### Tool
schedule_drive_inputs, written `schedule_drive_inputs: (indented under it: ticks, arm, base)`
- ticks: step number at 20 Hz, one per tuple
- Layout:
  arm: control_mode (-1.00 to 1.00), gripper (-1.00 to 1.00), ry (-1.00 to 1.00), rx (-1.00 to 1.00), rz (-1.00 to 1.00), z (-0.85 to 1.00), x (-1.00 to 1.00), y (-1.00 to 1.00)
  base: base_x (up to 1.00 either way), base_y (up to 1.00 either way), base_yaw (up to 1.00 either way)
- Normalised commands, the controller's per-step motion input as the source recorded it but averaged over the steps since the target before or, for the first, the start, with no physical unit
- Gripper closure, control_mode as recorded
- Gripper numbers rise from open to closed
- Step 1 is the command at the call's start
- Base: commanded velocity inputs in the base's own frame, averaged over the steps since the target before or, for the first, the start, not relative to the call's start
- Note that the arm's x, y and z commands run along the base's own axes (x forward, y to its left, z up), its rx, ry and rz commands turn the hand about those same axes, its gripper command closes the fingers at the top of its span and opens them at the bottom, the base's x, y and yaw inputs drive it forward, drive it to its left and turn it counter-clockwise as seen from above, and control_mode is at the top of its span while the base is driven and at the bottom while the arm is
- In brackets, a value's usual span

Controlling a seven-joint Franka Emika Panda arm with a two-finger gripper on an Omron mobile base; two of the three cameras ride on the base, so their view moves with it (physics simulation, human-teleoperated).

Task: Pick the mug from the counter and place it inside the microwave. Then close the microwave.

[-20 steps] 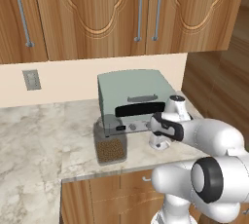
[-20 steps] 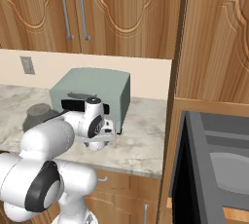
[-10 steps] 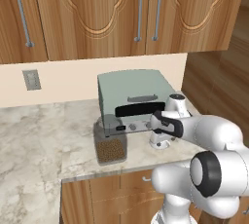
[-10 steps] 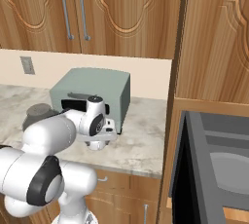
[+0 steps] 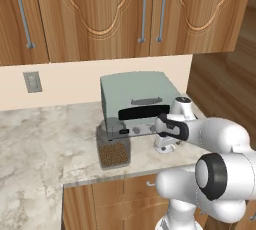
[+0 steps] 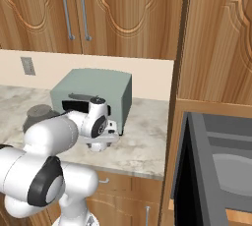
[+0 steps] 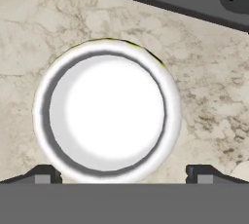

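the mug stands upright on the table just in front of the toaster oven, its rim between the 2 fingers, which are wide apart. since a second ago the gripper has shifted only slightly over it, so closing on the mug looks like the next step; the microwave waits open at the right.

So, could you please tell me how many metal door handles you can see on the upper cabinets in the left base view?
3. One handle is on the far-left door, and a close pair sits above the toaster oven. More may lie outside the frame.
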Motion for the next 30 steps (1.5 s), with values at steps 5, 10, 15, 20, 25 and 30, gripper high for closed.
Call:
schedule_drive_inputs:
  ticks: [5,10,15,20,25,30]
  arm:
    - [-1.00,-1.00,0.00,0.00,0.00,-0.13,-0.12,-0.07]
    - [-1.00,-1.00,0.00,0.00,0.00,-0.05,-0.21,-0.07]
    - [-1.00,-1.00,0.00,0.00,0.00,-0.19,0.00,0.00]
    - [-1.00,-1.00,0.00,0.00,0.00,-0.15,0.22,0.00]
    - [-1.00,-1.00,0.00,0.00,0.00,-0.01,0.18,0.00]
    - [-1.00,-1.00,0.00,0.00,0.00,0.00,-0.01,0.00]
  base:
    - [0.00,0.00,0.00]
    - [0.00,0.00,0.00]
    - [0.00,0.00,0.00]
    - [0.00,0.00,0.00]
    - [0.00,0.00,0.00]
    - [0.00,0.00,0.00]
